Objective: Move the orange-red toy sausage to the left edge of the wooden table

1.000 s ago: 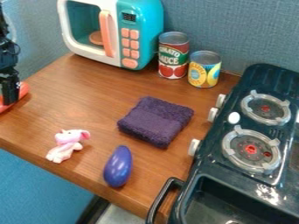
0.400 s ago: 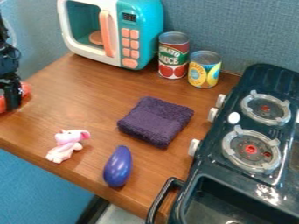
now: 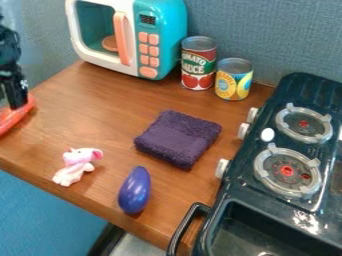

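The red-orange object (image 3: pixel 15 118) lies at the left edge of the wooden table (image 3: pixel 100 110), partly cut off by the edge of the view. Compared with the earlier frame, more of its surface is exposed, and the lower end of the black gripper (image 3: pixel 18 104) has moved higher in the view. The other items are unchanged in position.

The arm enters at the upper left, with the gripper pointing downward over the object. The gripper's lower end overlaps the object's upper part in the view; contact cannot be confirmed. Whether the claw is apart, together or clamped on the object cannot be determined.

The object is smooth and glossy, with a rounded end toward the table's middle. Its full shape cannot be established.

Nearest below and to the right is a pink and white plush toy (image 3: pixel 77 166), lying near a glossy purple eggplant-shaped toy (image 3: pixel 135 190). A folded dark purple cloth (image 3: pixel 178 138) lies near the table's middle. At the back stand a teal and white toy microwave (image 3: pixel 160 37), a red and green can (image 3: pixel 198 64) and a shorter yellow and blue can (image 3: pixel 234 80). A dark toy stove (image 3: pixel 257 137) with two burners occupies the right side.
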